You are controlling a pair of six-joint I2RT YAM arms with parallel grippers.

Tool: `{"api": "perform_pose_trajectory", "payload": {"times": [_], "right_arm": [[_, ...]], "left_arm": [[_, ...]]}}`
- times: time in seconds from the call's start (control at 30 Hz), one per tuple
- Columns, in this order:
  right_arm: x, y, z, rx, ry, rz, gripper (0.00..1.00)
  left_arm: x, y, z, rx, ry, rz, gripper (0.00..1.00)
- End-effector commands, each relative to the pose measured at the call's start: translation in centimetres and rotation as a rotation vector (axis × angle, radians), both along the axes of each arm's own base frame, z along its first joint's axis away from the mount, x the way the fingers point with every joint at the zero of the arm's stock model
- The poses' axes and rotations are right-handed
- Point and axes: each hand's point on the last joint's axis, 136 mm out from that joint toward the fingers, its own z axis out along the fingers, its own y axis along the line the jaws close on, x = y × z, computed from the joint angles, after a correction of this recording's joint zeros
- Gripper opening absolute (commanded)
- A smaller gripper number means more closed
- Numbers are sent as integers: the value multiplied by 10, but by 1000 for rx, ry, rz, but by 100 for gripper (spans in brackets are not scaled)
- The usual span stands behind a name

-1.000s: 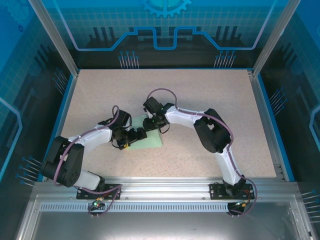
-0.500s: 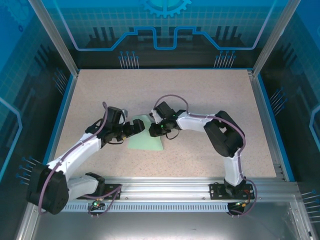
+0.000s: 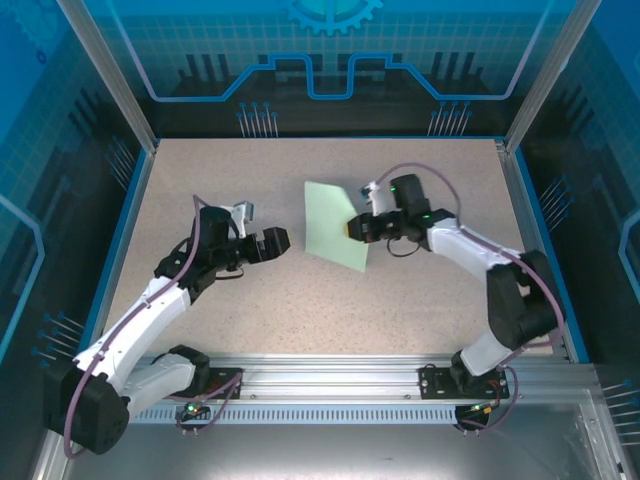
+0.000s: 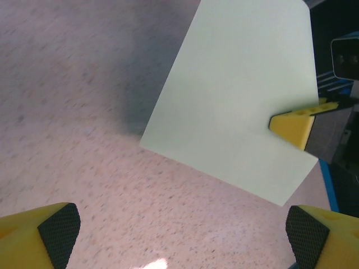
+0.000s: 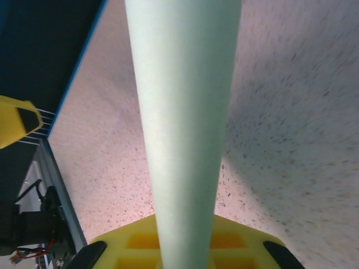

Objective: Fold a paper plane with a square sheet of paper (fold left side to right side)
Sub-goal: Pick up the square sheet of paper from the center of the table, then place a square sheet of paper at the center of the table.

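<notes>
The pale mint-green sheet of paper [image 3: 330, 224] hangs above the table, tilted, with its shadow on the surface below. My right gripper [image 3: 358, 228] is shut on the sheet's right edge. In the left wrist view one of its yellow fingers [image 4: 294, 124] presses on the sheet [image 4: 235, 95]. In the right wrist view the sheet [image 5: 182, 123] runs edge-on out from between the jaws of my right gripper [image 5: 185, 249]. My left gripper [image 3: 280, 243] stands open to the left of the sheet, apart from it. Its black pads [image 4: 59, 230] are wide apart over bare table, with nothing between them [image 4: 182, 232].
The speckled beige tabletop [image 3: 250, 180] has a blue rim [image 3: 128, 215] and transparent walls around it. An aluminium rail [image 3: 320, 370] with both arm bases runs along the near edge.
My right gripper has shut on the sheet, lifted it off the table and carried it back and to the right. The left gripper has risen, still open.
</notes>
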Motion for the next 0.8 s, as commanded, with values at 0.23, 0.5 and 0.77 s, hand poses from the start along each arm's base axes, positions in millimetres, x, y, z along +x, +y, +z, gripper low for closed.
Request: {"api": "perform_pose_trajectory", "payload": {"times": [0.23, 0.5, 0.77], "right_arm": [[-55, -22, 101, 206, -137, 212, 13], [-70, -20, 132, 282, -157, 278, 13], [-54, -23, 116, 226, -118, 205, 17]], "left_arm": [[17, -61, 92, -108, -340, -392, 99], [23, -85, 97, -207, -309, -524, 98], [9, -95, 95, -294, -275, -623, 34]]}}
